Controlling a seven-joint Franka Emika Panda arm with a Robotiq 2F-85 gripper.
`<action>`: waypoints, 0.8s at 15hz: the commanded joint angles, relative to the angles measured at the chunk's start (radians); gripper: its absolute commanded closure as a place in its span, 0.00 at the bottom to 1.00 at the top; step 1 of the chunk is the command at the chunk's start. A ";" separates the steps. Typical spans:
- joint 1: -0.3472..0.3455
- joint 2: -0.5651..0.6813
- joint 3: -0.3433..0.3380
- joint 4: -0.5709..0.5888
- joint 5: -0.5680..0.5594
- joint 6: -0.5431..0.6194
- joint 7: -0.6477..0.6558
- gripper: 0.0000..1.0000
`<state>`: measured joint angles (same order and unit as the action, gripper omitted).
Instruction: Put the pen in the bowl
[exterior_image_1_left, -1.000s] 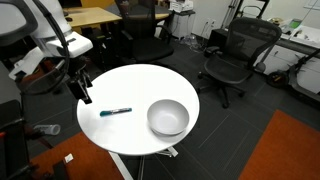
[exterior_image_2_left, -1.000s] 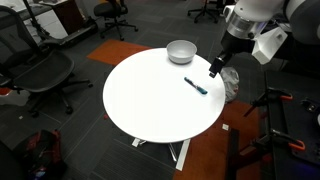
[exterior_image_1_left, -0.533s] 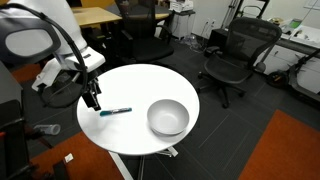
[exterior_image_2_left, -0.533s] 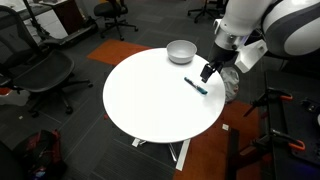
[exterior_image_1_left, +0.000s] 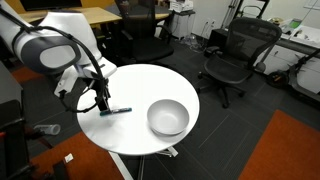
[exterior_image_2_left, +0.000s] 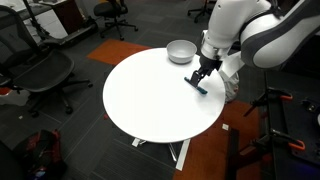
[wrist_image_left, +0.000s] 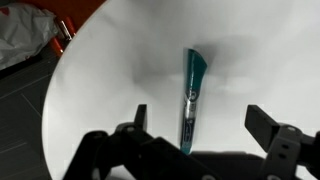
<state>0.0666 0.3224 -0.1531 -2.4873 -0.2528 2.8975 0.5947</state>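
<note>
The gripper hangs open over the pen, holding nothing. In the wrist view its two dark fingers stand either side of the pen, which lies flat on the round white table, lengthwise between them and nearer one finger than the other. In an exterior view the bowl sits apart from the pen, further along the tabletop, and it looks empty.

What worries me is that off-centre position. If the jaws close from here, I'd expect the nearer finger to reach the pen first and shove or roll it sideways before the other one arrives. The pen is thin and slick-looking, and the table is a hard, smooth surface that would do little to stop it. It also lies low, so fingers that stop too high would close on air, while fingers that go too low would jam against the tabletop. The table's edge is near on that side, so a rolling pen could drop to the floor.

The pen is a slim teal barrel, apparently plastic, with a paler stretch toward the gripper — too blurred to say more. The bowl is round, deep and pale grey-white with plain smooth walls. A pen released at a slant could catch on its rim rather than drop inside.
</note>
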 joint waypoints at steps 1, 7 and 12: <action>0.043 0.084 -0.026 0.070 0.084 0.023 -0.020 0.00; 0.036 0.167 -0.025 0.159 0.197 0.008 -0.070 0.00; 0.020 0.204 -0.019 0.203 0.259 0.001 -0.126 0.25</action>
<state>0.0893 0.5016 -0.1713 -2.3157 -0.0418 2.8990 0.5228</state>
